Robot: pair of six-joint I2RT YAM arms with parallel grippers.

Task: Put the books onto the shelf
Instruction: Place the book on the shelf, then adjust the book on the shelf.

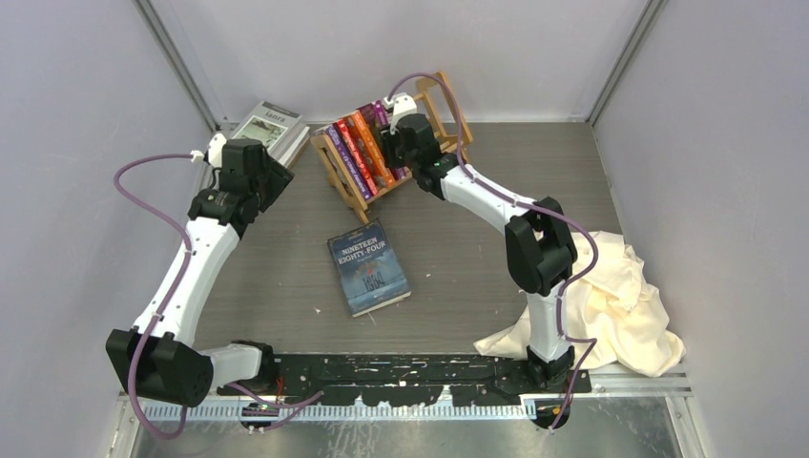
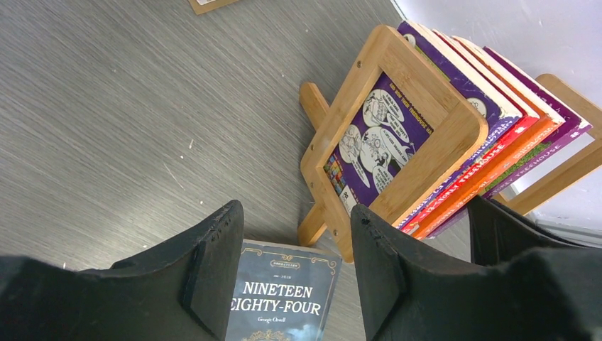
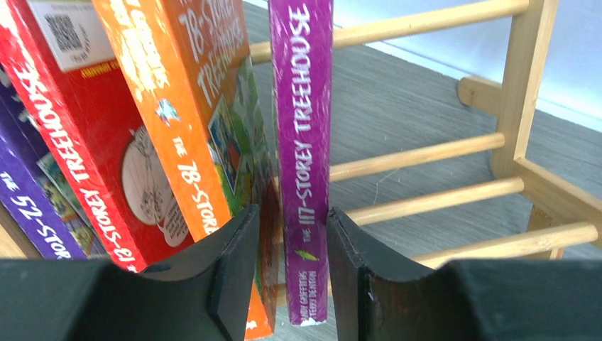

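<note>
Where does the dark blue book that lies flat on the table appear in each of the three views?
Top view: the blue book lies flat at the centre of the table.
Left wrist view: at the bottom edge, in the middle.
Right wrist view: not in it.
Shared landmark: the wooden shelf, seen in all three.

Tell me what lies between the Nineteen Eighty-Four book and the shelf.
Nothing. In the top external view, only bare grey tabletop separates the Nineteen Eighty-Four book from the wooden shelf. The left wrist view shows the same bare strip.
</note>
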